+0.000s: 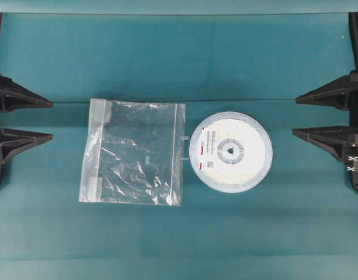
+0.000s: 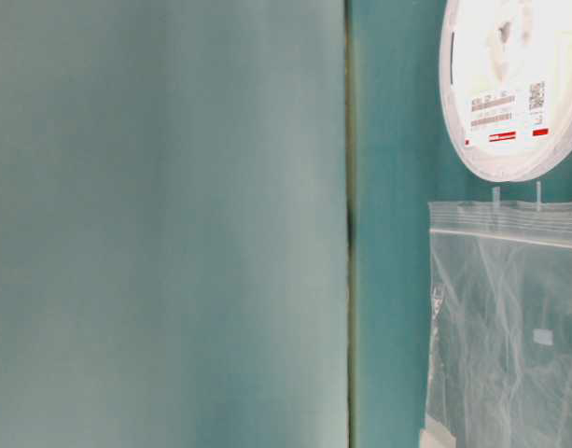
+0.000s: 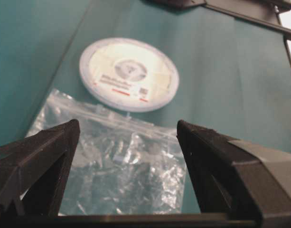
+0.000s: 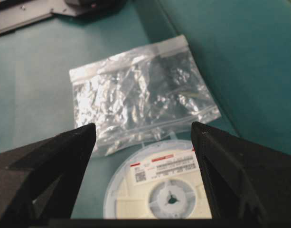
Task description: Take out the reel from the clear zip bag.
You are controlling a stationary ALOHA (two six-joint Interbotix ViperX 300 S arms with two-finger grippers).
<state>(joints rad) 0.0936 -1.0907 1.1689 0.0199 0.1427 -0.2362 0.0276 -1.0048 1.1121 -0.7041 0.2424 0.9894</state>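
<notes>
Pincer on the left [image 1: 52, 121] sits at the left edge of the overhead frame, its two black fingers spread wide and holding nothing, clear of the teal surface [image 1: 179, 58] things; just right of it, left of centre, the clear zip bag [image 1: 134, 153] lies flat and crinkled, its zip strip running along the edge that faces right, two small tabs poking toward the reel; the reel [image 1: 230, 151] rests flat on the surface right of centre, outside the bag, just beside the zip edge, label and red mark on its left half, grey hub in the middle; at the right edge of the frame the right pincer [image 1: 294, 116] likewise stands wide apart and empty, well away from the reel; in the right wrist view the reel lies at the bottom between its fingers, the bag beyond it toward the upper middle.
</notes>
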